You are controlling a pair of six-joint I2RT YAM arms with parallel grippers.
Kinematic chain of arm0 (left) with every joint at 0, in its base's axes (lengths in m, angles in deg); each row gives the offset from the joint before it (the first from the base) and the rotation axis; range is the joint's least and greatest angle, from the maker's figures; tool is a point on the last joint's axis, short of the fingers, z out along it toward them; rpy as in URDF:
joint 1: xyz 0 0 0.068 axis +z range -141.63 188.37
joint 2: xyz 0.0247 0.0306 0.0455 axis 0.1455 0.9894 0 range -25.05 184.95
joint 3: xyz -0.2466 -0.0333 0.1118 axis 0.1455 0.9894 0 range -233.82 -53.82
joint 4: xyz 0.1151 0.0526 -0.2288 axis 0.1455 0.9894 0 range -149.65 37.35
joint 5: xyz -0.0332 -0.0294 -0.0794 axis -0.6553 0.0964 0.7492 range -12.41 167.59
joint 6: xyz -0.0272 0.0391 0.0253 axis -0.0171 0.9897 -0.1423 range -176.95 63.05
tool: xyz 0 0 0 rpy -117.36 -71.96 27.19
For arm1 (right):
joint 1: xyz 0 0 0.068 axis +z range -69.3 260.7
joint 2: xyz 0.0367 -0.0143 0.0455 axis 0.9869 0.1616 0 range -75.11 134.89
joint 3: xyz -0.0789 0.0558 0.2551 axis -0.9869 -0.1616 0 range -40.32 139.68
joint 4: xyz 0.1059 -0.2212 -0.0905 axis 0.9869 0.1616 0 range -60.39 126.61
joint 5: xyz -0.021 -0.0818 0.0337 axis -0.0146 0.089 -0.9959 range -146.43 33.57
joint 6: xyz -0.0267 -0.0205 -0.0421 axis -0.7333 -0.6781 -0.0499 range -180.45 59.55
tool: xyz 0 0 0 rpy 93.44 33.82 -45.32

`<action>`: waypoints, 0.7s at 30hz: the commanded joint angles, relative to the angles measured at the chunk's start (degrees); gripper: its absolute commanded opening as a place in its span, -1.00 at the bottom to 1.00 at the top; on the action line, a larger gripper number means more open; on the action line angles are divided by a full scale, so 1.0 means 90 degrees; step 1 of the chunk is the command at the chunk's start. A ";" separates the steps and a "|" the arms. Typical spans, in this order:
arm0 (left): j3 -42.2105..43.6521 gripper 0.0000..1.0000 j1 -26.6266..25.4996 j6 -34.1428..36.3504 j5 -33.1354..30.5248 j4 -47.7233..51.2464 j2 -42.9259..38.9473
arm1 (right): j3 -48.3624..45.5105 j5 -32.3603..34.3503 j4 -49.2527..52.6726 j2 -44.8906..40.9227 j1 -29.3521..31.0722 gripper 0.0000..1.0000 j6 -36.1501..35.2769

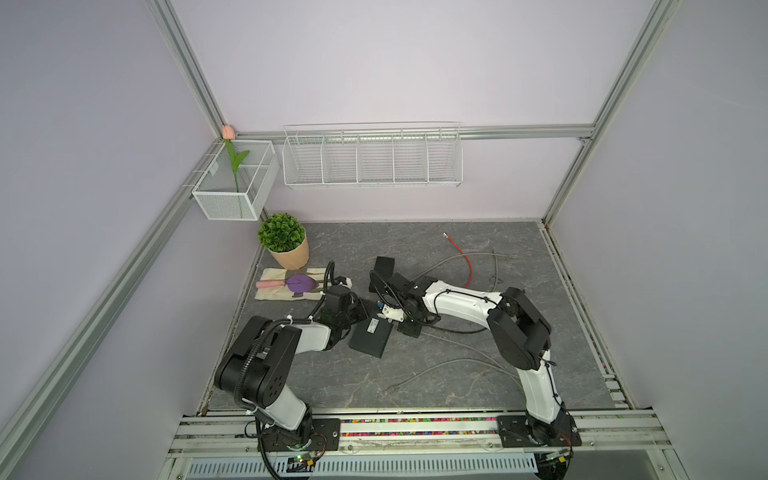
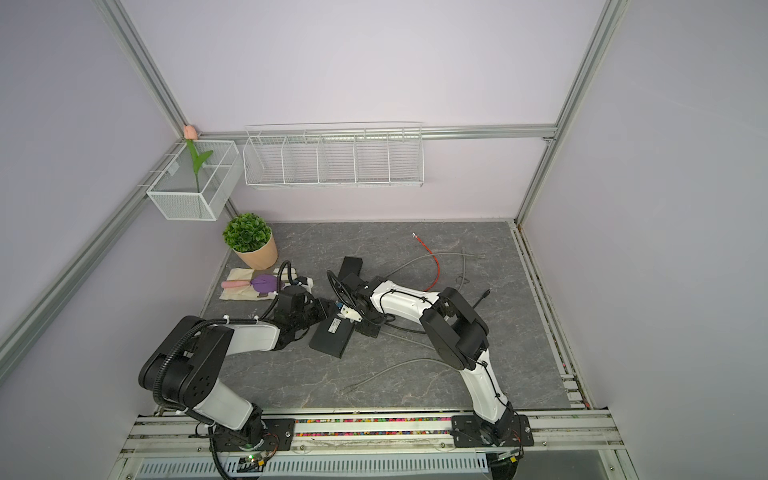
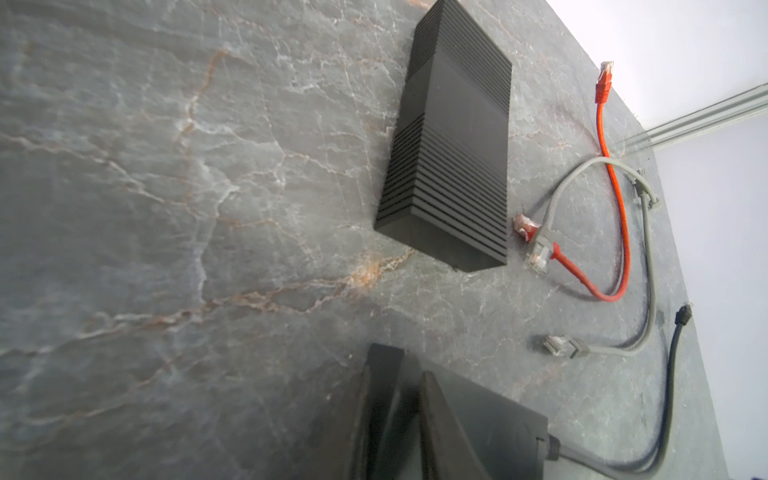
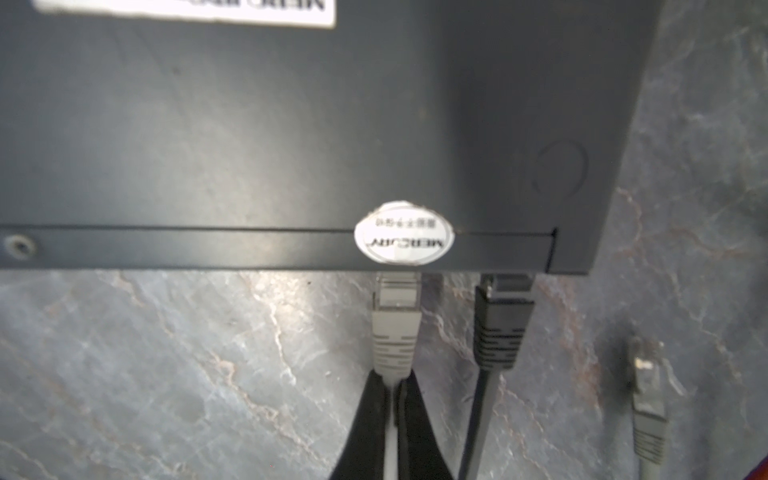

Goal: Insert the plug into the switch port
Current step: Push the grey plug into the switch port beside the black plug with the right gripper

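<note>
We see the left arm (image 1: pixel 307 336) bent low, its end effector (image 3: pixel 397 372) narrowly parted, clamping the switch (image 1: pixel 370 338) by its edge. The right arm (image 1: pixel 457 303) reaches flat toward the switch, and its end effector (image 4: pixel 392 382) is closed on the rear of the grey plug (image 4: pixel 395 320). The plug lies square to the switch's port side, nose tucked in.

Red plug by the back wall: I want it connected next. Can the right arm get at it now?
Probably not yet: the right gripper is shut on the grey cable at the switch. Nothing stands over the red plug, so once freed it likely could.
</note>
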 commanded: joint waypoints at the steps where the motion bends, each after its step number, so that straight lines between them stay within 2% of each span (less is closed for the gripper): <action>1: 0.0047 -0.56 -0.0511 -0.0230 0.0966 0.0400 0.0289 | 0.0414 -0.0683 -0.1462 -0.0116 0.0151 -0.86 0.0166; 14: 0.0203 -0.57 -0.0632 -0.0393 0.1060 0.0042 0.0370 | 0.0852 -0.0693 -0.1180 0.0146 0.0193 -0.86 0.0381; 21: 0.0198 -0.57 -0.0885 -0.0489 0.0996 -0.0093 0.0523 | 0.0856 -0.0783 -0.1511 0.0145 0.0231 -0.86 0.0474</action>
